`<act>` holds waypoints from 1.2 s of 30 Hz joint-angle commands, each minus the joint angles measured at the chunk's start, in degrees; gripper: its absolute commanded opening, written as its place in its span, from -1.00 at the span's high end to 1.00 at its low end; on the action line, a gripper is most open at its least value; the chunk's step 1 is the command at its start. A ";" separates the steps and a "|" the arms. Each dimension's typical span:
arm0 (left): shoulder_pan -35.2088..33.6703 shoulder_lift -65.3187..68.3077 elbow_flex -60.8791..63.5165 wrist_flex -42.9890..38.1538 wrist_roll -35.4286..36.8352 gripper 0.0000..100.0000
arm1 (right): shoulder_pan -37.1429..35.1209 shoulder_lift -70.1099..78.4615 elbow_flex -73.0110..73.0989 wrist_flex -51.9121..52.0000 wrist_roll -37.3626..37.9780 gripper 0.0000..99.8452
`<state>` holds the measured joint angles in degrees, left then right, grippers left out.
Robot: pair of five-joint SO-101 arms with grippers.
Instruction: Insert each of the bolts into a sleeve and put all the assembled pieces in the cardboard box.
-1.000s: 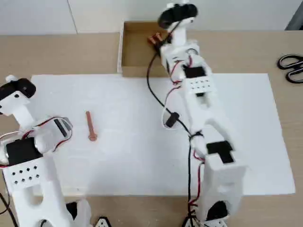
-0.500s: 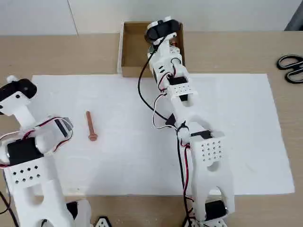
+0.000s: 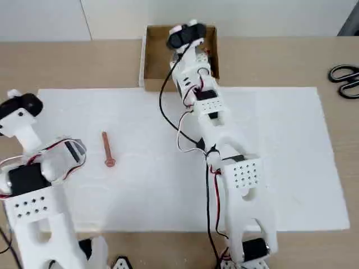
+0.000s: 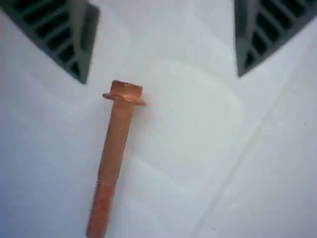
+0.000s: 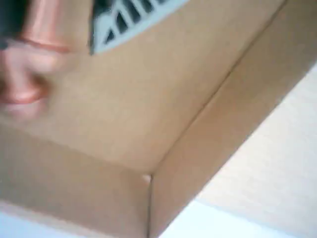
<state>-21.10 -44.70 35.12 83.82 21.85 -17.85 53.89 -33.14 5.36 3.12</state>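
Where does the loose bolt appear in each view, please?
High view: the bolt lies on the white sheet, left of centre.
Left wrist view: on the sheet, its head near the open left gripper.
Right wrist view: cardboard box interior; the copper piece there is another.
Shared landmark: the white sheet.

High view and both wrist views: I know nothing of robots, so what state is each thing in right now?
Bolt: lying flat on the white sheet, bare of any sleeve, ungripped.
Left pincer: open, above the bolt.
Right pincer: open, over the cardboard box.
Cardboard box: upright, open-topped.
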 commanded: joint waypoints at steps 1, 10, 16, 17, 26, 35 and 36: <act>-0.18 -0.70 -0.22 -1.14 -0.53 0.64 | -0.22 -1.71 -2.99 0.22 0.62 0.60; -0.26 -0.79 -2.77 -1.32 -0.62 0.64 | 0.40 -10.51 -3.08 5.93 0.62 0.60; -0.35 -0.79 -12.88 -0.88 -0.70 0.64 | 2.15 -20.09 -3.08 15.08 0.62 0.60; -0.35 -0.79 -14.46 -0.44 -0.70 0.64 | 2.59 -21.93 -3.08 17.19 0.62 0.60; -0.18 -0.79 -31.16 9.41 -0.70 0.64 | 5.58 -40.75 -2.99 38.37 0.62 0.60; -0.44 -2.99 -39.96 16.53 -0.79 0.64 | 5.14 -56.22 -2.99 70.81 0.26 0.60; -0.26 -4.57 -39.96 16.53 -0.79 0.64 | 5.14 -57.45 -2.99 74.68 0.26 0.60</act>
<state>-21.10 -46.29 -2.68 99.38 21.49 -12.84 2.29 -33.14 69.10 3.12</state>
